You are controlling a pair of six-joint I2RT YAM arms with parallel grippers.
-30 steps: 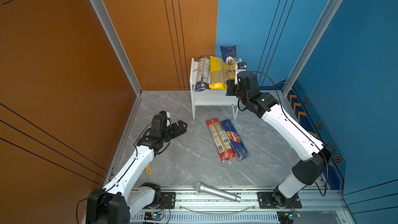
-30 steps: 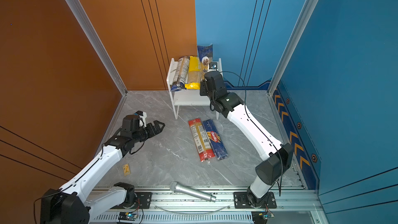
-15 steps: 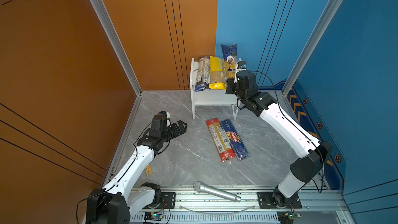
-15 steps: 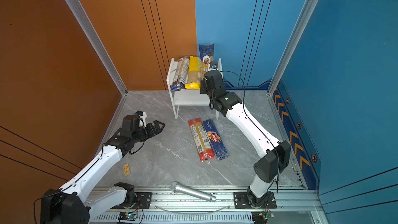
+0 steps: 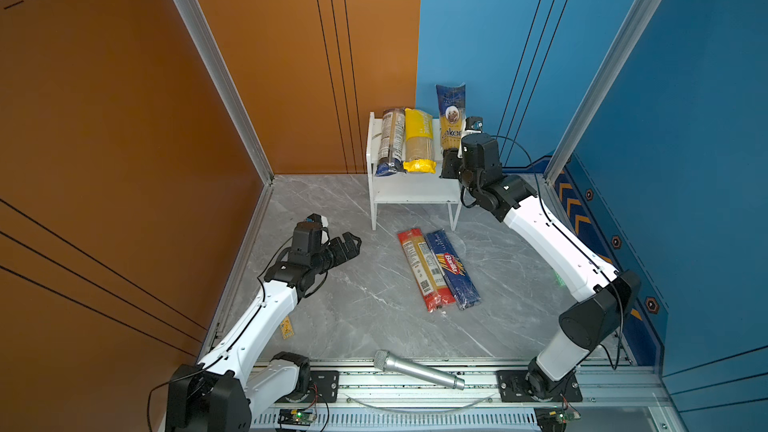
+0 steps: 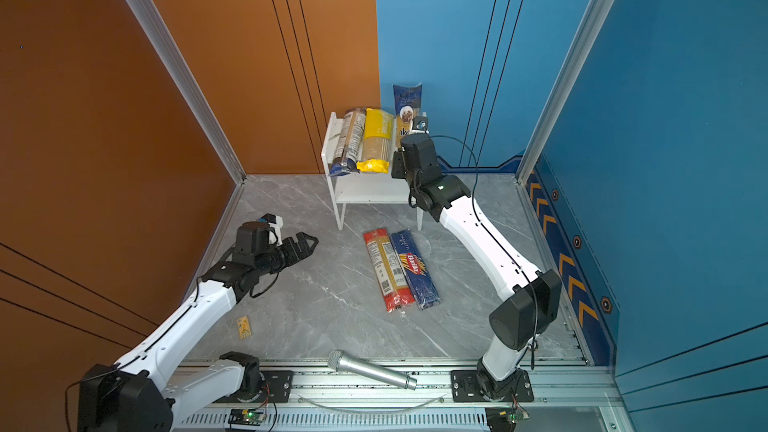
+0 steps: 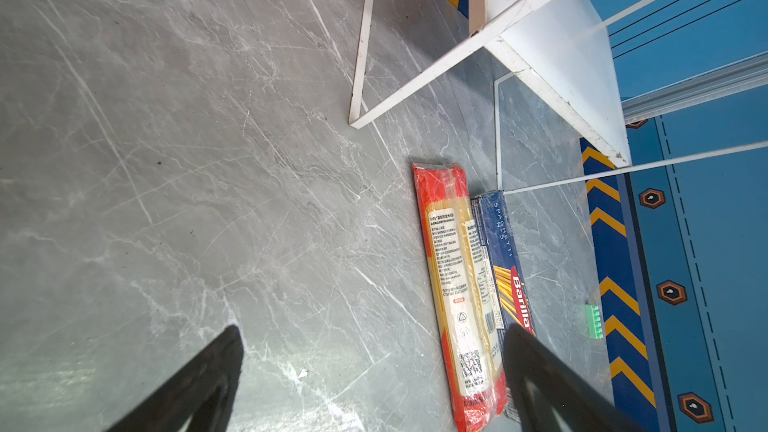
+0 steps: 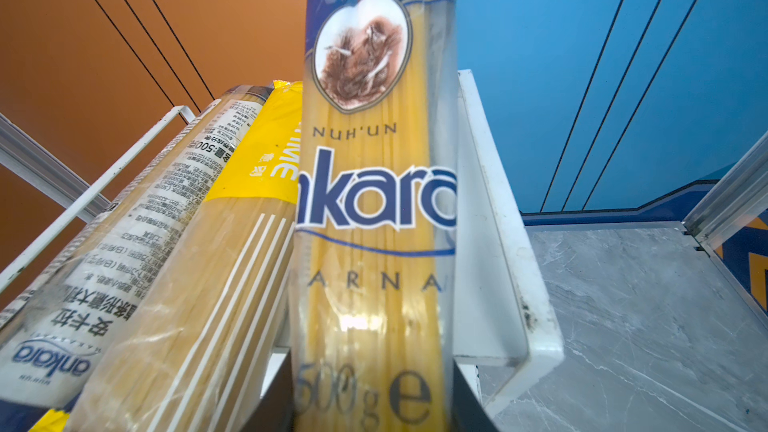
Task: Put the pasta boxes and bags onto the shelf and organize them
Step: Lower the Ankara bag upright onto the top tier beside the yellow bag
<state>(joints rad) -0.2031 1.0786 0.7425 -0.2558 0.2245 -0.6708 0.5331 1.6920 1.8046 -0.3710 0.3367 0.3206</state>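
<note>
The left arm [image 5: 257, 317] and the right arm [image 5: 552, 238] are clad in white, with rounded black housings [image 5: 590, 322] at the joints. Thin black cables [image 6: 473, 168] are looped along them. The left gripper [image 5: 353, 245] is moulded black; black base plates [image 5: 509, 386] are screwed down.

At the back I see the shelf [image 5: 411, 191]. On its top board lie the leftmost pack [image 5: 390, 141], the middle pack [image 5: 419, 141] touching it, and the Ankara pack [image 5: 451, 118] rightmost, tilted up. On the floor [image 5: 353, 305] before the shelf, the barcode pack [image 5: 422, 270] touches the Barilla pack [image 5: 453, 268] on its right. The microphone [image 5: 415, 369] lies nearest me.
</note>
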